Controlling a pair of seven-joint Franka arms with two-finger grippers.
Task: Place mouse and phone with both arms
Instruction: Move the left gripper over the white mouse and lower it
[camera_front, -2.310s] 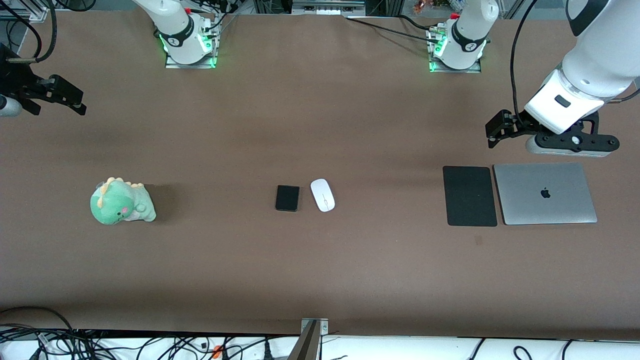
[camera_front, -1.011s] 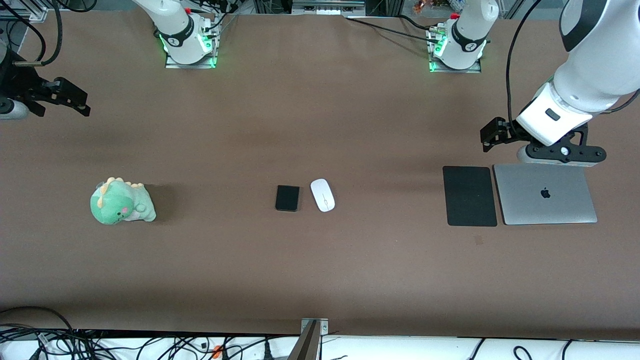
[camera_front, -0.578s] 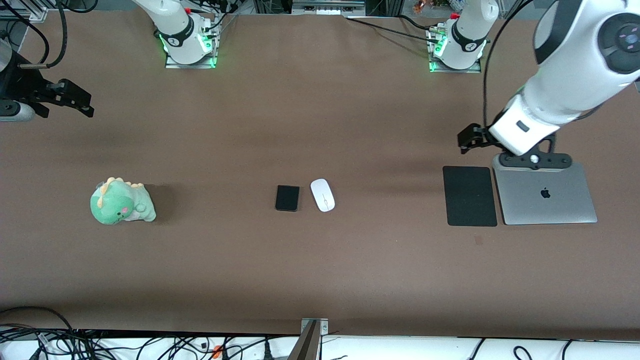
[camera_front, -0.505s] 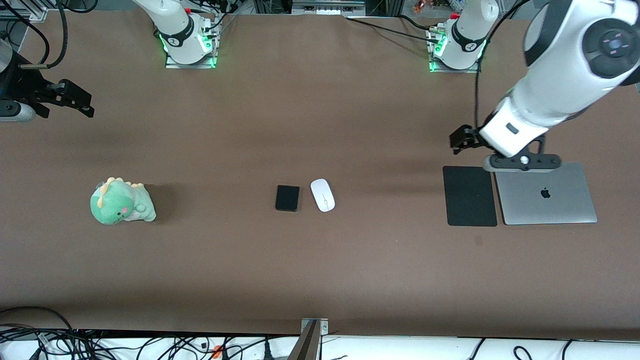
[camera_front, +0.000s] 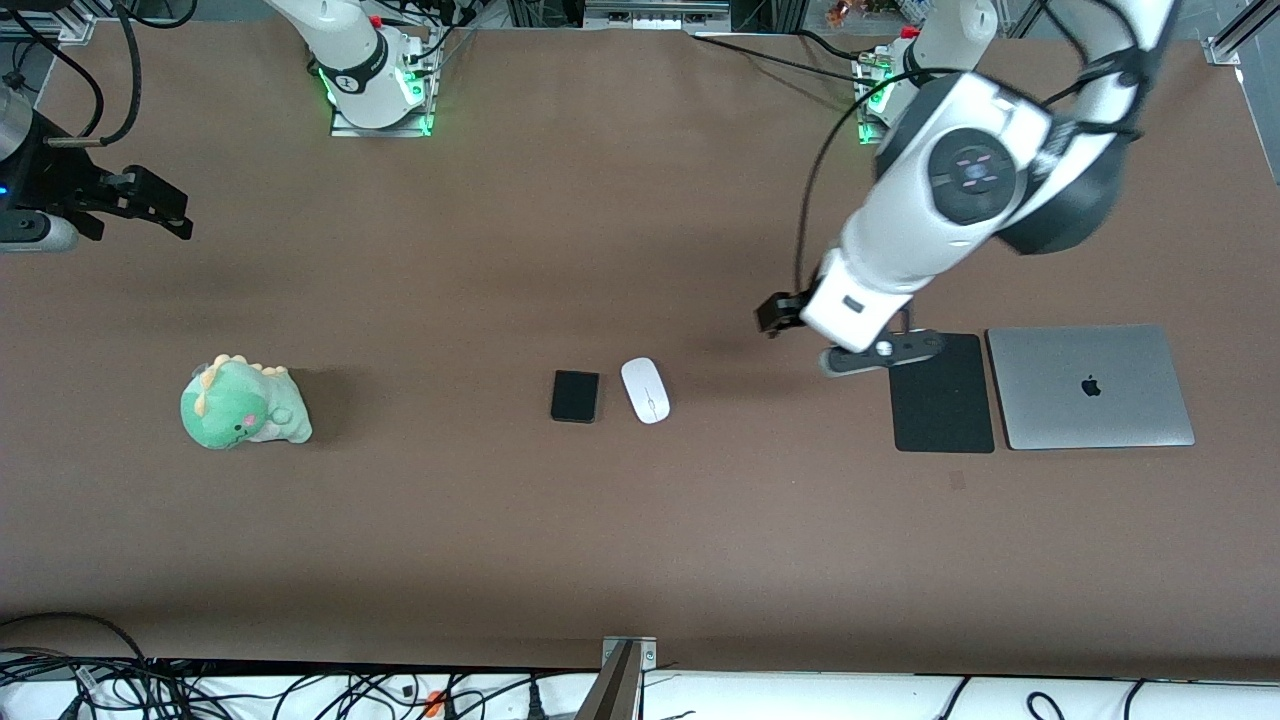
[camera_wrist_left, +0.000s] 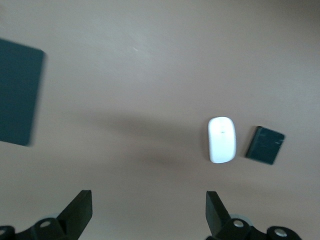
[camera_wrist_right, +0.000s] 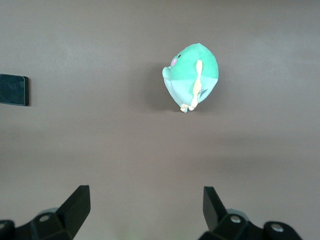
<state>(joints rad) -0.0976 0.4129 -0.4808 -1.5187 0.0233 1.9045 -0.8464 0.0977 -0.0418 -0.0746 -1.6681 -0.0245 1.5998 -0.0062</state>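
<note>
Across the middle of the brown worktop (camera_front: 640, 520), in the front view, the black phone (camera_front: 575, 396) and the white mouse (camera_front: 645, 390) lie side by side, just apart, the mouse toward the left arm's end. Bare surface surrounds them. A green dinosaur plush (camera_front: 243, 403) sits toward the right arm's end; a black mouse pad (camera_front: 944, 400) and a closed silver laptop (camera_front: 1090, 386) lie just beside each other toward the left arm's end. The left gripper (camera_front: 778, 315) hangs over bare worktop between mouse and pad. The right gripper (camera_front: 150, 205) waits at the worktop's end edge.

From the left wrist, the gripper's fingers (camera_wrist_left: 80, 212) are spread wide, holding nothing, with the mouse (camera_wrist_left: 221, 139) and phone (camera_wrist_left: 265, 145) below.

From the right wrist, the fingers (camera_wrist_right: 77, 204) are likewise spread and empty above the plush (camera_wrist_right: 192, 75).
</note>
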